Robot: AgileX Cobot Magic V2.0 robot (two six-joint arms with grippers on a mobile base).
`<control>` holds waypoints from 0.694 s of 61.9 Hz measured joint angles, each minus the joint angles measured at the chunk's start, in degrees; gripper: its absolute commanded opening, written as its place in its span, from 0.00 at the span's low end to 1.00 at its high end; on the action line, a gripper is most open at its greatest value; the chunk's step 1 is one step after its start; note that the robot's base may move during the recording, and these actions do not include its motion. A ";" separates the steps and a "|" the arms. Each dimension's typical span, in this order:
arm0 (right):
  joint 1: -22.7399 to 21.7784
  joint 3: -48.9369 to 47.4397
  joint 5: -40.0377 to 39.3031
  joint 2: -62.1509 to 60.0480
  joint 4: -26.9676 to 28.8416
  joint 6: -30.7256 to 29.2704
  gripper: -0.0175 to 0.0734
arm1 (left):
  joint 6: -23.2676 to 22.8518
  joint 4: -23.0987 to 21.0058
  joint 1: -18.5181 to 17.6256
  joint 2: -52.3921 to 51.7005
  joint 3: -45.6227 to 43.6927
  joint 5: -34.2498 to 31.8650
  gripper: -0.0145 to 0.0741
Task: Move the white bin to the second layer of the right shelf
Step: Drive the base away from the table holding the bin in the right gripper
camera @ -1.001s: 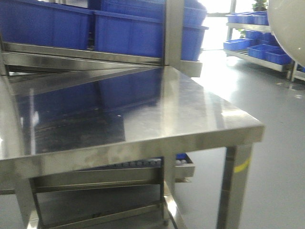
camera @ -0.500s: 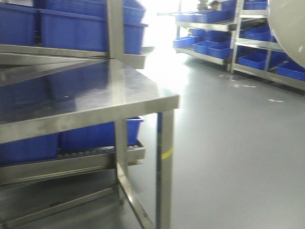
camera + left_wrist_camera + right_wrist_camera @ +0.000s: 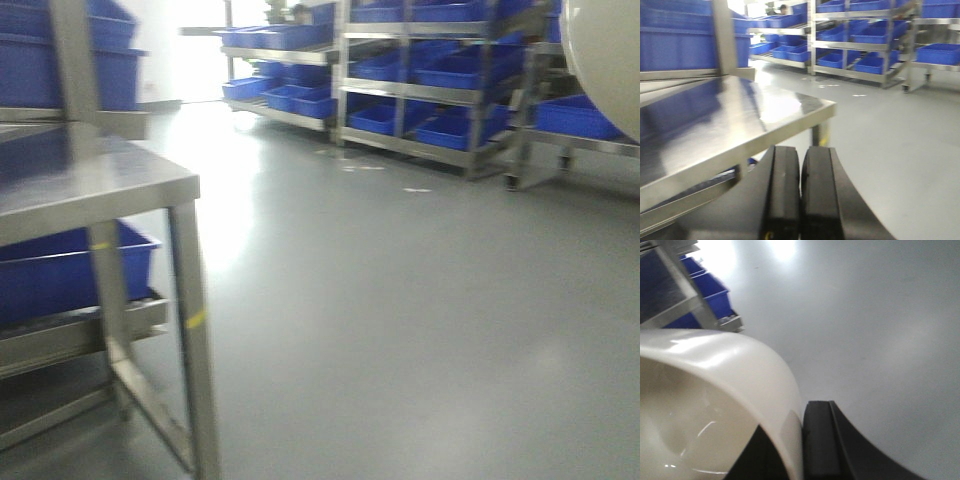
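At the right gripper [image 3: 790, 437]: clamped across the wall of the white bin [image 3: 715, 385]. One black finger [image 3: 822, 440] on the outside, the other dark against the glossy inside. Bin carried in the air, pale interior turned toward the wrist camera, thin rim curving away to the left.

Front view: white bin [image 3: 605, 60] as a curved cream flank in the upper right corner, well above the grey floor [image 3: 400, 300].

At the left gripper [image 3: 800, 195]: pressed together, pads flush, nothing between. Near it and higher, the corner of a shiny steel table [image 3: 755, 120], with blue reflected in the top.

Further out: a blue crate [image 3: 60, 270] on a lower ledge under the table. Yellow mark [image 3: 196, 320] on the near table leg. Across the open floor, steel racks [image 3: 340, 60] in several tiers, loaded with more blue crates [image 3: 450, 70]. Too blurred to make out lanes or rollers on any rack level.
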 measured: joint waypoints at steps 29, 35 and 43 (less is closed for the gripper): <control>0.00 0.00 0.00 0.00 0.00 0.00 0.25 | 0.00 0.00 0.00 0.00 0.00 0.00 0.26; 0.00 0.00 0.00 0.00 0.00 0.00 0.25 | 0.00 0.00 0.00 0.00 0.00 0.00 0.26; 0.00 0.00 0.00 0.00 0.00 0.00 0.25 | 0.00 0.00 0.00 0.00 0.00 0.00 0.26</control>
